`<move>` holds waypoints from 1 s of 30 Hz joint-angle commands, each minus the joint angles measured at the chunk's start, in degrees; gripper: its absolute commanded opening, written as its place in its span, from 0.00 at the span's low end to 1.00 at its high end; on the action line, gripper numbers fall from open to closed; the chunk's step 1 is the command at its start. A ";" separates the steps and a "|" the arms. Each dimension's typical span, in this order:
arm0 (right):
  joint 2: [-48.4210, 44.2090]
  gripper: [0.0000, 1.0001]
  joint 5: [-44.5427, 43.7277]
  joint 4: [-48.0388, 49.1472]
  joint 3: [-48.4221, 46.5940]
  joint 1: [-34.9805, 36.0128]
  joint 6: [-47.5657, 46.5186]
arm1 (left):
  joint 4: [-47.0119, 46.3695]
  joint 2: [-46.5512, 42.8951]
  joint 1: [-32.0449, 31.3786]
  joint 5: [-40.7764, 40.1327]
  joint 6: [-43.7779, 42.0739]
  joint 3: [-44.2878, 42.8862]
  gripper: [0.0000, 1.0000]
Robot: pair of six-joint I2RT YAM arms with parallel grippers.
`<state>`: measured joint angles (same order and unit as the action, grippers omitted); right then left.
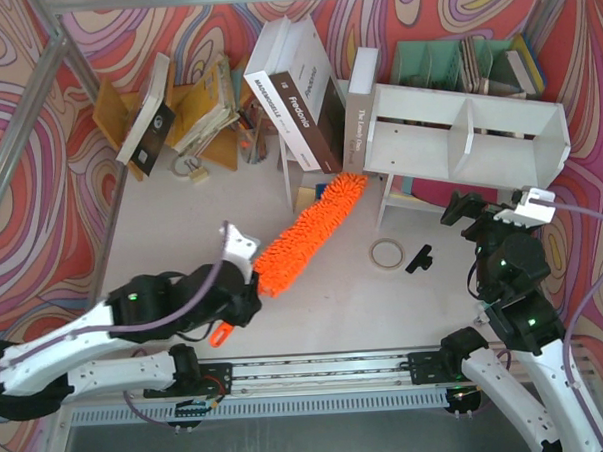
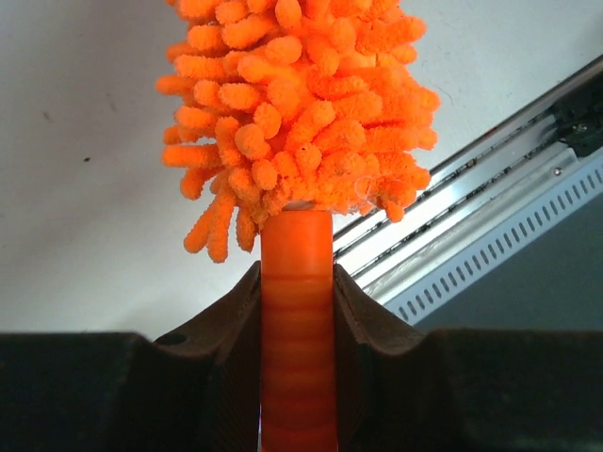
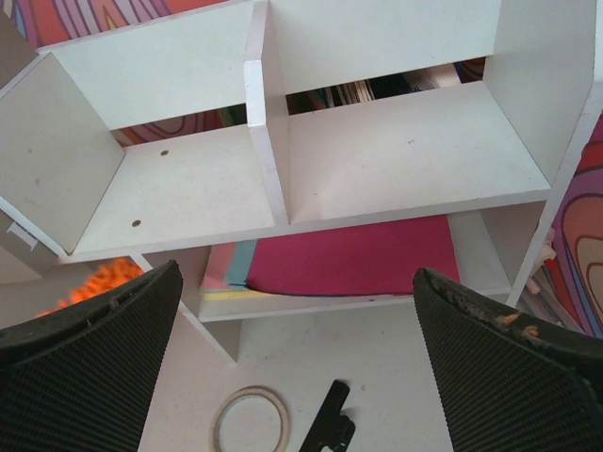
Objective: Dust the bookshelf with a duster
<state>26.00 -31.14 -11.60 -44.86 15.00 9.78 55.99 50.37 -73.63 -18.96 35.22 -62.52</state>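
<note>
The orange duster (image 1: 307,236) lies slanted over the table, its fluffy head pointing up-right toward the white bookshelf (image 1: 465,137). My left gripper (image 1: 237,297) is shut on the duster's smooth orange handle (image 2: 298,339); the shaggy head (image 2: 297,104) fills the top of the left wrist view. The handle's end pokes out behind the gripper (image 1: 220,336). My right gripper (image 1: 469,214) is open and empty, in front of the bookshelf (image 3: 283,179), whose two open compartments face it. A bit of the duster head shows at the left (image 3: 99,281).
A tape ring (image 1: 387,252) and a black clip (image 1: 419,259) lie on the table before the shelf. Books (image 1: 301,91) lean at the back, a mint-green organizer (image 1: 465,67) stands behind the shelf. Coloured sheets (image 3: 358,252) lie under the shelf. A metal rail (image 1: 318,370) runs along the near edge.
</note>
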 commanded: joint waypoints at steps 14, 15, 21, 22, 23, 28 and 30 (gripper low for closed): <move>0.94 0.99 -2.69 2.36 0.48 -0.07 -1.29 | 9.81 -7.34 -0.20 11.11 -5.48 -6.46 0.00; 0.93 0.99 -2.78 2.37 0.45 -0.06 -1.26 | 8.78 -7.54 -0.24 12.05 -5.74 -6.55 0.00; 1.42 0.99 -2.95 2.19 0.10 -0.09 -0.91 | 1.24 -5.48 -1.17 16.86 -6.85 -5.66 0.00; 1.43 0.99 -3.04 2.19 0.11 -0.10 -0.90 | 0.04 -4.43 -1.41 17.38 -6.91 -5.35 0.00; 1.42 0.99 -3.13 2.19 0.10 -0.07 -0.89 | -1.28 -3.38 -1.74 17.66 -6.80 -4.98 0.00; 1.19 0.99 -3.31 2.10 0.21 -0.11 -0.99 | -7.73 3.55 -3.49 16.73 -6.20 -2.14 0.00; 1.16 0.99 -3.32 2.10 0.21 -0.06 -1.03 | -12.29 5.53 -3.81 14.35 -5.67 -0.22 0.00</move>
<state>27.14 -33.19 -11.20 -44.75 15.00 9.21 54.37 53.12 -76.73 -2.39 29.71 -65.84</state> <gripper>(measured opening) 0.987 0.339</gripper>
